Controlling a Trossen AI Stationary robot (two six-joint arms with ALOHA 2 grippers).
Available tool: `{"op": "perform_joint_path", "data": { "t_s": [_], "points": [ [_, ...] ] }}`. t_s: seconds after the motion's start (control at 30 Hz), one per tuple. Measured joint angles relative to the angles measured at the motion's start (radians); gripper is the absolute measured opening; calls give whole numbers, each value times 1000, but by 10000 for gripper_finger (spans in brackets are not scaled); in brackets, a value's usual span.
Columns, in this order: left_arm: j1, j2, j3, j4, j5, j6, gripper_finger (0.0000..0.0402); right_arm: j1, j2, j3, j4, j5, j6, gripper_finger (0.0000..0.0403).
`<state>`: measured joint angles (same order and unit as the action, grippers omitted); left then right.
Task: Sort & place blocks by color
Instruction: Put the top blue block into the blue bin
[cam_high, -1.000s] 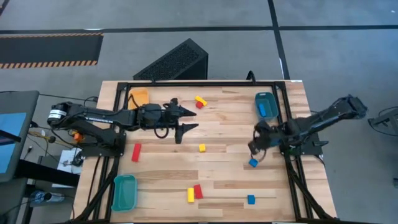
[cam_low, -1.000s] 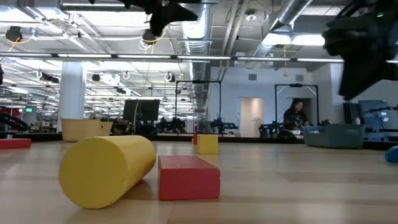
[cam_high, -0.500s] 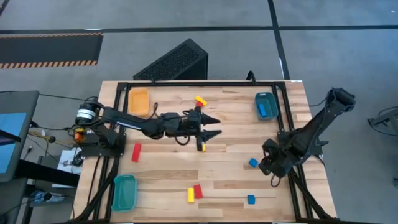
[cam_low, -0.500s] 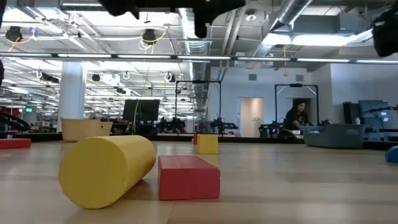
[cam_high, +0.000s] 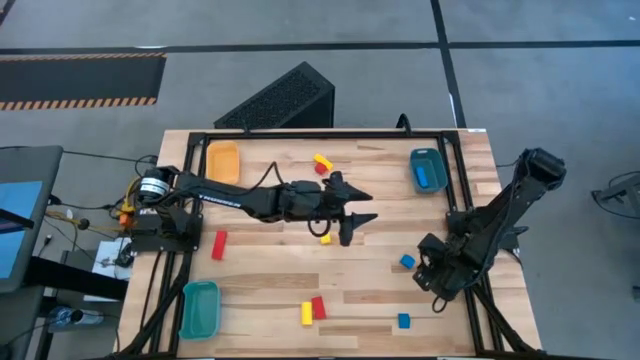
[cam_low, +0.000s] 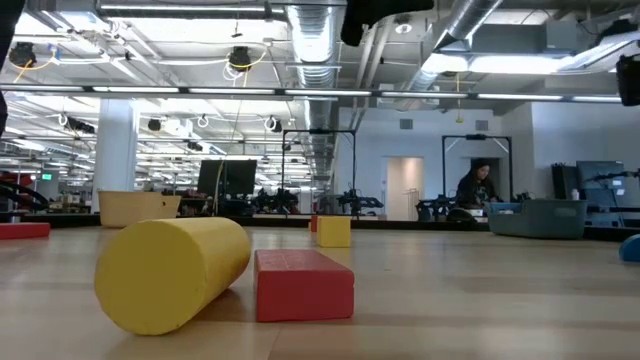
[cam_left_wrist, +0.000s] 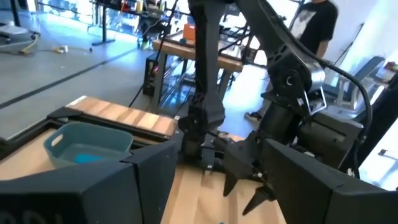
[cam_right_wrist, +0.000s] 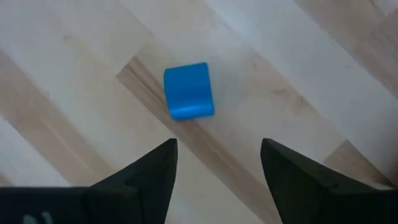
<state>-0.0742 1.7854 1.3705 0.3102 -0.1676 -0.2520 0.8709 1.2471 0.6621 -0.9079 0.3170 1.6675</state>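
In the high view my left gripper (cam_high: 357, 217) is open above the table's middle. A yellow cube (cam_high: 324, 238) lies well below its near finger, and they do not touch. My right gripper (cam_high: 428, 276) is open near the table's right side, next to a blue block (cam_high: 407, 262). In the right wrist view that blue block (cam_right_wrist: 188, 91) lies flat on the wood ahead of the spread fingers (cam_right_wrist: 217, 168). Other blocks lie apart: a red bar (cam_high: 219, 244), a yellow and a red block (cam_high: 312, 310), a blue cube (cam_high: 403, 321), and a yellow and red pair (cam_high: 322, 162).
A yellow tray (cam_high: 222, 160) sits at the far left. A teal tray (cam_high: 427, 169) at the far right holds something blue, and another teal tray (cam_high: 199, 307) is at the near left. A black frame (cam_high: 300, 134) borders the table. In the low view a yellow cylinder (cam_low: 175, 270) and red block (cam_low: 303, 285) lie closest.
My left arm has reached toward the table's right, from near the yellow tray to over the yellow cube in the middle, staying open. My right gripper has moved toward the near edge, to beside the blue block, which has stayed in place.
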Motion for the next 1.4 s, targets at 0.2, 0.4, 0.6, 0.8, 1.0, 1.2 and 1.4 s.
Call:
{"op": "perform_joint_path", "data": {
  "t_s": [0.2, 0.4, 0.6, 0.8, 1.0, 1.2, 1.4],
  "points": [
    [25, 0, 19, -71, 20, -4, 279, -22, 16, 0, 52, 4, 15, 255],
    [67, 0, 83, -114, 130, 6, 298, 1, -7, 0, 45, 5, 22, 255],
    [62, -1, 161, -210, 113, 45, 291, 4, 4, 0, 49, 27, -7, 255],
    [41, -40, 161, -308, 52, 28, 291, 4, 4, 0, 88, 30, -24, 255],
    [60, -116, 163, -385, -13, 87, 291, 4, 4, 0, 106, 9, -12, 255],
    [99, -118, 61, -347, 67, 97, 290, -26, 18, -6, 107, -5, -44, 255],
    [105, -135, -99, -290, 179, 87, 290, -68, 17, -6, 186, 2, -228, 255]
  ]
}}
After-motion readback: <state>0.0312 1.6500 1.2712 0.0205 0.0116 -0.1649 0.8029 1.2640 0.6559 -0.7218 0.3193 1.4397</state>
